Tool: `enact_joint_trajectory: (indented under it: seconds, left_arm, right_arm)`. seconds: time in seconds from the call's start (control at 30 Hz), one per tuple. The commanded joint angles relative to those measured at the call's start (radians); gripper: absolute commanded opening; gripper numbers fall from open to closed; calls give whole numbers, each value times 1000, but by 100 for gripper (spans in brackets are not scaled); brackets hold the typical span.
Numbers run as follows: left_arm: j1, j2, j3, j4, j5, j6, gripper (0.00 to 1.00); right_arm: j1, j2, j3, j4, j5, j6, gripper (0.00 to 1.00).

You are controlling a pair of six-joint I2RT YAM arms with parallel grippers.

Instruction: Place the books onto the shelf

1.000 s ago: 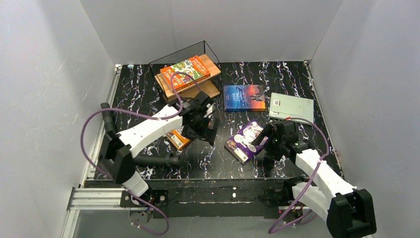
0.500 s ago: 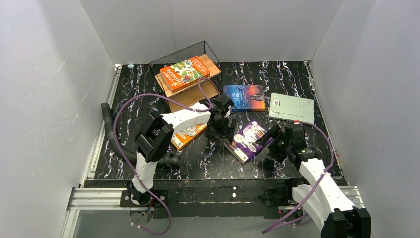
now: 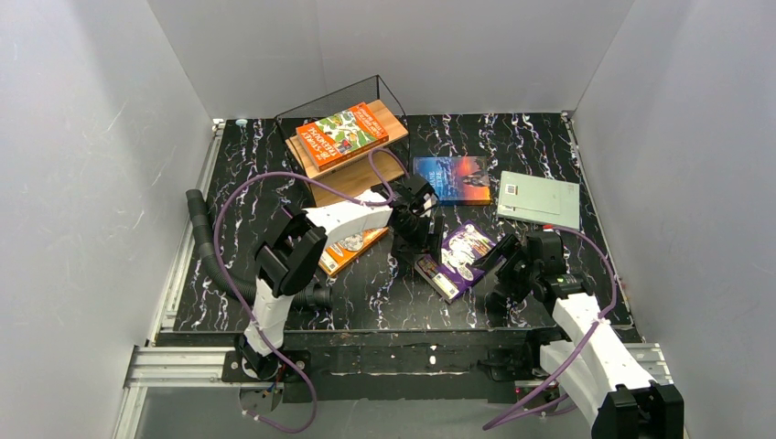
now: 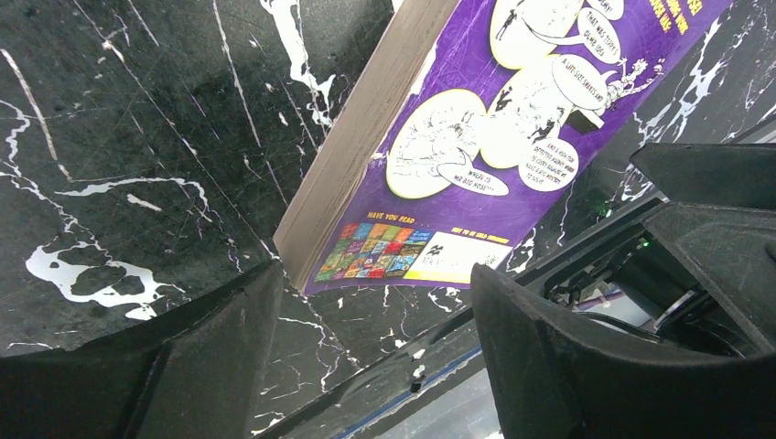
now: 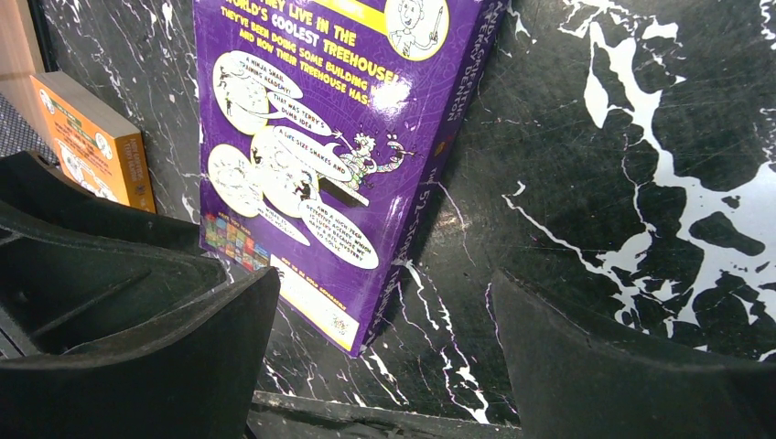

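So the purple book [image 3: 462, 254] is lying on the desk [image 3: 366, 297], a bit right of centre, with both arms crowded round it. The left arm [image 3: 340, 218] reaches across from its side, and the left jaws are apart. In the wrist view they sit either side of the book's near corner [image 4: 384, 265], with the pale page edge running up just past the left finger. Can't tell if either finger is actually touching it. The right arm [image 3: 586, 322] comes at the book's other side, and the right jaws are wide apart with nothing in them. Its wrist view shows the back cover [image 5: 311, 155] stretched out ahead of them. The shelf [image 3: 389, 117] is at the back left of the desk, with the red-green book [image 3: 340, 135] lying flat on its top board. The orange book [image 3: 348, 249] is on the desk just in front of the shelf, partly hidden under the left arm. The blue book [image 3: 450, 179] lies flat right of the shelf, and the grey book [image 3: 540, 199] is further right, near the desk's edge. Neither arm is near those two.
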Motion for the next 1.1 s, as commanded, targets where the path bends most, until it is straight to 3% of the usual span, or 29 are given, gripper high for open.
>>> enact_joint_trajectory:
  seconds: [0.0,0.2,0.37,0.6,0.83,0.97,1.07]
  left_arm:
    - [-2,14,25,-99,43,5,75]
    - [-3,21,26,-84,49,8,74]
    - [-2,19,9,-8,99,-27,66]
    - [-3,-20,-36,87,128,-65,43]
    - [-3,4,-32,87,140,-82,43]
    - [-2,-7,-46,97,134,-95,27]
    - [-2,-27,-47,83,117,-90,28]
  right_arm:
    - [-7,-13,0,-6,-12,-14,94]
    - [-8,-21,0,-15,-9,-12,94]
    - [-8,-19,-3,-14,-7,-9,94]
    - [-8,-25,-18,-14,-10,-1,94]
    - [-8,-24,-25,-10,-12,0,94]
    - [-8,-25,-28,-10,-11,2,94]
    - [-8,-25,-32,-8,-13,2,94]
